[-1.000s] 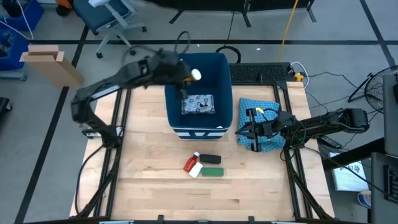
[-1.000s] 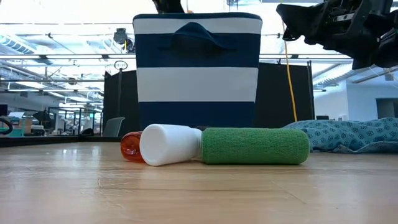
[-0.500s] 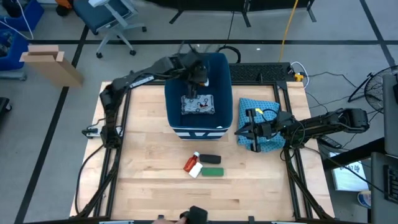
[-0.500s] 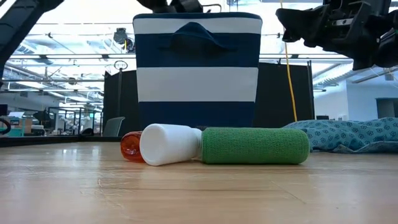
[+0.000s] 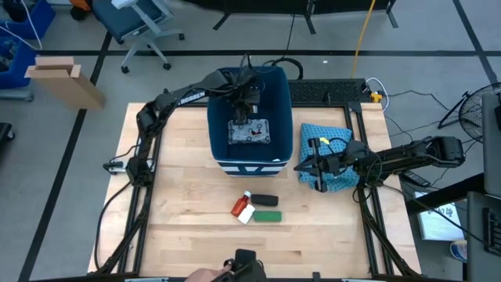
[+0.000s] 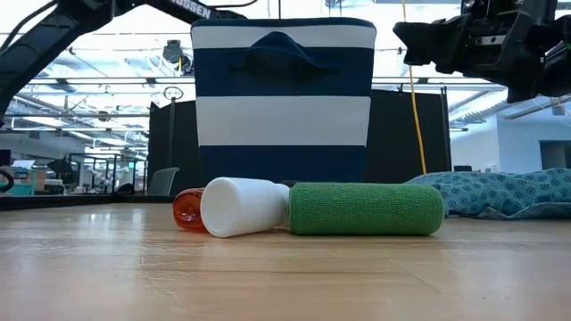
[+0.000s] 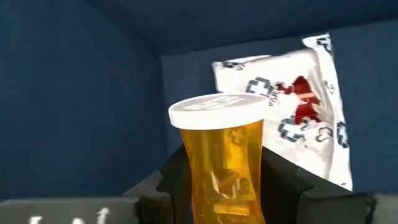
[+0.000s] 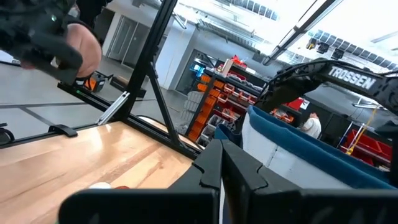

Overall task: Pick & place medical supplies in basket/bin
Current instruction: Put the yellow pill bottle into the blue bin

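The deep dark-blue bin stands at the table's far middle, with a flat white packet on its floor. My left gripper reaches down into the bin, shut on an orange pill bottle with a white cap. The packet lies below the bottle. A red bottle, a white bottle, a black oblong and a green oblong lie on the table in front of the bin. My right gripper is shut and empty, above the blue patterned cloth. My left gripper pinches the pill bottle's orange body between its two fingers, one on each side. The fingers come from above, slanting down into the bin. The bottle lies along them, its capped end past the fingertips, clear of the packet.
In the low view the green oblong, the white bottle and the red bottle lie in a row in front of the bin. A person's hand with a dark object shows at the table's near edge.
My left gripper has carried the pill bottle from the bin's far left rim toward the table's right edge and down into the bin. A person's hand has come in at the table's near edge.
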Action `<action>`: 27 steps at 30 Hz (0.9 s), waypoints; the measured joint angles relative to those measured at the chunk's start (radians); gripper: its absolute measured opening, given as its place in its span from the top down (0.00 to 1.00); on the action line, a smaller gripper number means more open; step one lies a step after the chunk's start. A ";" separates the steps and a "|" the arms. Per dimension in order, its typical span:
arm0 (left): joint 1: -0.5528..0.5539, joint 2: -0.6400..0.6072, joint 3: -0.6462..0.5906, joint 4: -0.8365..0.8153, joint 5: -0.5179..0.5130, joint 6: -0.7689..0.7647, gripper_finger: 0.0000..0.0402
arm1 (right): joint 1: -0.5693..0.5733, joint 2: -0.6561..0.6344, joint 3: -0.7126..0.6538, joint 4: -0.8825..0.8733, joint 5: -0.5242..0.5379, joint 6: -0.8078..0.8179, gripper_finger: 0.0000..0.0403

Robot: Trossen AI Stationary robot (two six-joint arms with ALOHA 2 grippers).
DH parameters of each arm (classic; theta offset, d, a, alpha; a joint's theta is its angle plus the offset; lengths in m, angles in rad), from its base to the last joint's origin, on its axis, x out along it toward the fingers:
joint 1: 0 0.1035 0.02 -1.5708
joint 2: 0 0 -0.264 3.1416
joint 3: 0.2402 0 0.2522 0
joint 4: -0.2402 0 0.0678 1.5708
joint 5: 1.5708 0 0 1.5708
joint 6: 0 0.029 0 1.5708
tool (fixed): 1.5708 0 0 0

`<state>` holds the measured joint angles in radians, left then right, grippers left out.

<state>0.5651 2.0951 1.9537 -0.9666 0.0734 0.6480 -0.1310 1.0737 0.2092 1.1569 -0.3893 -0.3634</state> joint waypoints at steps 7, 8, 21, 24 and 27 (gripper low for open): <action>0.004 0.067 -0.038 -0.003 0.012 0.021 0.65 | 0.000 0.000 0.000 -0.015 0.000 -0.009 1.00; 0.003 0.078 -0.045 0.005 0.011 0.023 0.65 | 0.000 0.000 0.000 -0.019 0.000 -0.013 1.00; 0.010 0.128 -0.110 0.072 -0.001 0.010 0.62 | 0.000 0.000 0.000 -0.029 0.000 -0.046 1.00; 0.009 0.104 -0.115 0.082 -0.031 -0.007 0.54 | 0.000 0.000 0.000 -0.025 0.001 -0.050 1.00; 0.009 0.049 -0.116 0.088 -0.065 -0.016 0.41 | 0.000 0.000 0.000 -0.025 0.000 -0.050 1.00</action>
<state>0.5738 2.1438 1.8378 -0.8790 0.0083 0.6317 -0.1314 1.0740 0.2092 1.1320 -0.3891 -0.4133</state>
